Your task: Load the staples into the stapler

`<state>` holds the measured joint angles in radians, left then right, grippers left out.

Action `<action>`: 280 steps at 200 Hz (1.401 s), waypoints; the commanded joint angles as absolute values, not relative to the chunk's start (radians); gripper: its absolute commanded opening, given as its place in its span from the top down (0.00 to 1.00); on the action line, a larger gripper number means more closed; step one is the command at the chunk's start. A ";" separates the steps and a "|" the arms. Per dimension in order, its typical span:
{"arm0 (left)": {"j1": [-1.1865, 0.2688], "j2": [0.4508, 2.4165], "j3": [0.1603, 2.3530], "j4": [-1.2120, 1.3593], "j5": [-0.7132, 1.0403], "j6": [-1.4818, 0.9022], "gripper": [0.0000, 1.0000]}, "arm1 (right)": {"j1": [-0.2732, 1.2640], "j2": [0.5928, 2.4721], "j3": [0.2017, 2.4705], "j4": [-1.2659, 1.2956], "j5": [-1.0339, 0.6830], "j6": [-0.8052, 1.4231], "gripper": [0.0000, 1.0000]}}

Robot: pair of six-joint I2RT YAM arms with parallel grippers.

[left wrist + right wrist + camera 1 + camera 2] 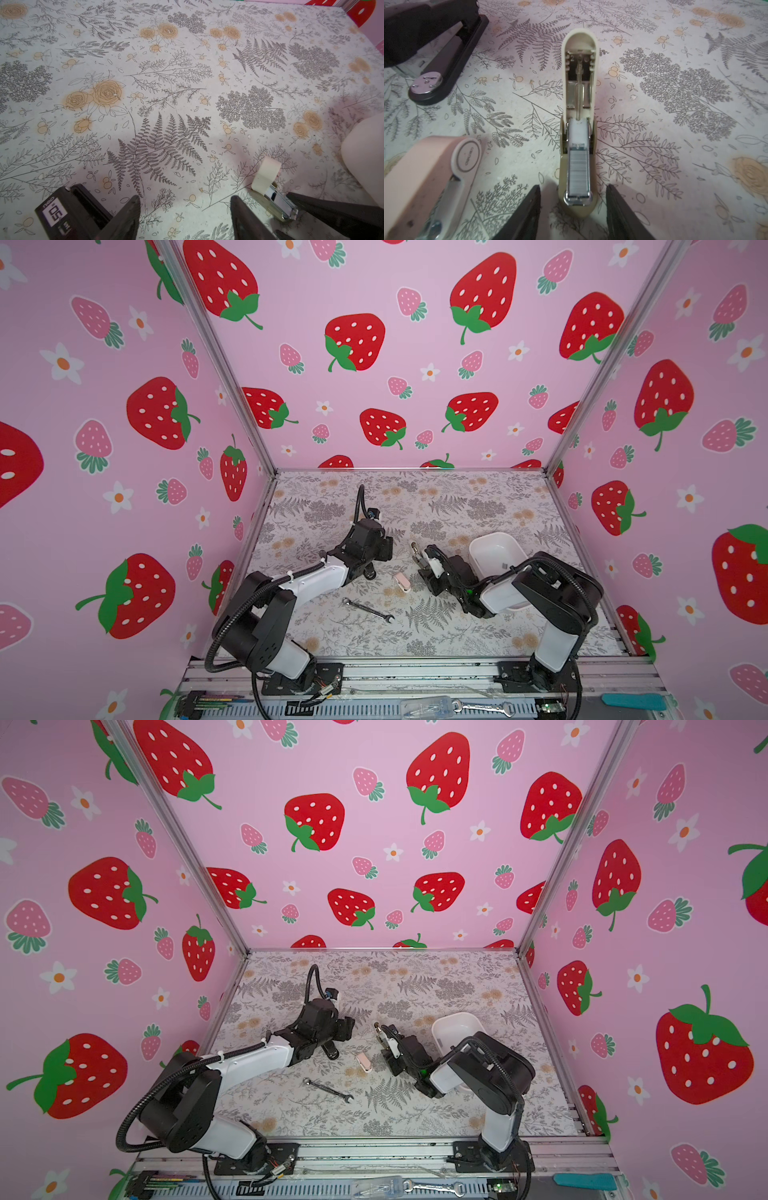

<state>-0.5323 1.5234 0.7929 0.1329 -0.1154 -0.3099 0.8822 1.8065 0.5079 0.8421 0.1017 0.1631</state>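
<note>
The black stapler (54, 214), with a white label at one end, lies on the table just outside one finger of my left gripper (185, 199). That gripper is open over bare table. Most of the stapler is hidden under the left arm in both top views (369, 572). It also shows in the right wrist view (446, 52). A grey strip of staples (579, 172) lies in the open magazine of a small beige stapler (579, 83). My right gripper (573, 187) is open and straddles that stapler's front end without touching it.
A pink mini stapler (402, 581) lies between the two arms, close to the right gripper (425, 176). A wrench (368, 609) lies nearer the front. A white tray (482, 547) stands at the right, partly under the right arm, with a small grey piece (505, 566) inside.
</note>
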 commanded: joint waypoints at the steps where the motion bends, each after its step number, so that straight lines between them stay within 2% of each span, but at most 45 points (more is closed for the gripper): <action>1: -0.526 1.551 0.852 0.128 -0.135 -0.292 0.30 | 0.876 1.849 0.517 0.758 0.147 0.166 0.48; 42: -0.522 1.618 0.895 0.120 -0.135 -0.289 0.30 | 0.876 1.874 0.534 0.745 0.125 0.149 0.48; 68: -0.521 1.662 0.931 0.104 -0.139 -0.280 0.30 | 0.875 1.873 0.529 0.750 0.097 0.136 0.62; 130: -0.521 1.779 1.009 0.111 -0.038 -0.231 0.31 | 0.876 1.879 0.519 0.783 0.055 0.135 0.67; 203: -0.566 1.790 0.949 0.251 0.060 -0.182 0.32 | 0.875 1.897 0.522 0.817 0.036 0.144 0.67; 280: -0.632 1.756 0.816 0.424 0.071 -0.139 0.32 | 0.875 1.901 0.519 0.842 0.017 0.156 0.67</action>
<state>-0.6079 1.7878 0.8539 0.3370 0.0551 -0.1745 0.8803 1.8713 0.5411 0.9131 0.0452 0.1555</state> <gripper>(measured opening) 0.675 0.331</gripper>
